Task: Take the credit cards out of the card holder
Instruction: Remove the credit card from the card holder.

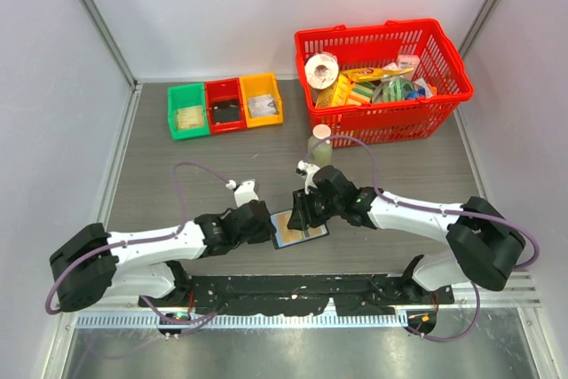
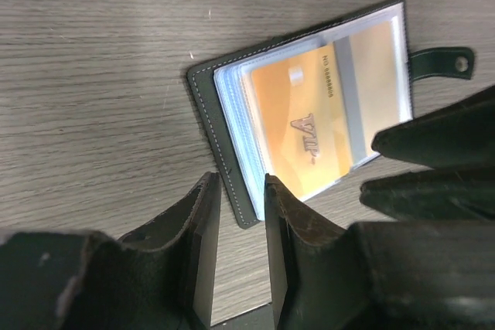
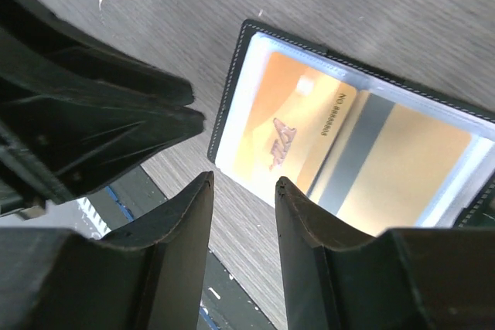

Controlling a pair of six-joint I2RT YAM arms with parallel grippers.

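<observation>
**Both claws parted and empty at the open card holder**

Your left claw [image 2: 240, 183] stood with its jaws parted by a narrow gap and nothing between them. Bare surface [image 2: 93, 75] showed through the gap, and the fingertips hung at a stitched corner of the card holder [image 2: 203, 106]. I cannot tell whether a fingertip touched that edge. Your right claw [image 3: 244, 182] was likewise parted and empty, with its tips just beside the holder's rim. From above, the left claw sat on the holder's left and the right claw on its far side.

The card holder lay open and flat on the grey wood-grain surface between the claws, close to the near edge. The credit cards [image 2: 302, 121] were in it. One yellow-orange card lay face up and skewed, overlapping a second that showed a grey stripe. The holder's strap [image 2: 441, 63] stuck out to one side. Well apart at the back stood three small trays [image 1: 224, 86], green, red and orange, and to their right a red basket [image 1: 390, 126] of groceries.
</observation>
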